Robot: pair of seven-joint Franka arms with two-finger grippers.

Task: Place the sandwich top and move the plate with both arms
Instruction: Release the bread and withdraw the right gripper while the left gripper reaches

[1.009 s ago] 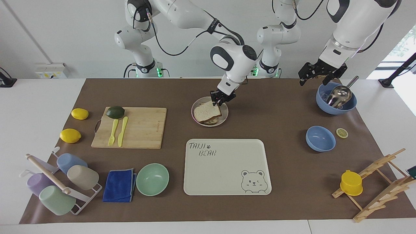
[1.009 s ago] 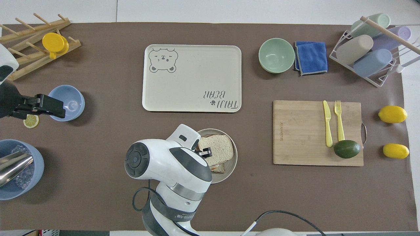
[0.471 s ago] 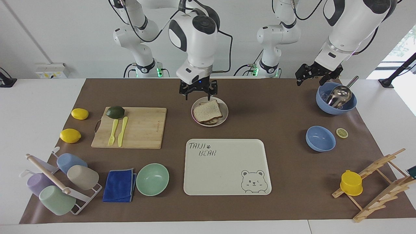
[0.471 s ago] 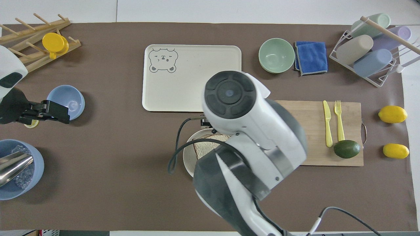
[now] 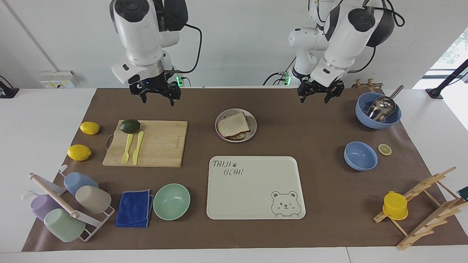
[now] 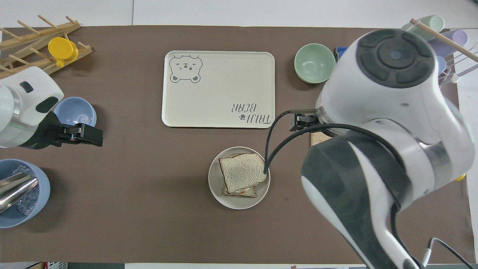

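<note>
**On the plate, bread in place; the carry has not begun**

On the small beige plate, near the middle of the brown mat and nearer to the robots than the bear tray, the sandwich top lies flat on the lower layers, turned slightly askew so a corner of the slice beneath shows in the overhead view. That puts step 1 of 2 at done, by my reading. The plate move is still ahead: neither arm touches the plate, and nothing shows where it is meant to go, though the bare tray just beside it is a fair guess.

Both grippers are raised and carry nothing. The right gripper hangs over the robots' edge of the mat, by the cutting board, with its fingers spread. The left gripper hangs over the mat toward the left arm's end, near the small blue bowl, fingers likewise spread wide.

Hidden or doubtful: in the overhead view the right arm's bulk covers most of the cutting board, the cloth and part of the cup rack, and only a sliver of its gripper shows. The sandwich filling cannot be made out under the top slice.
</note>
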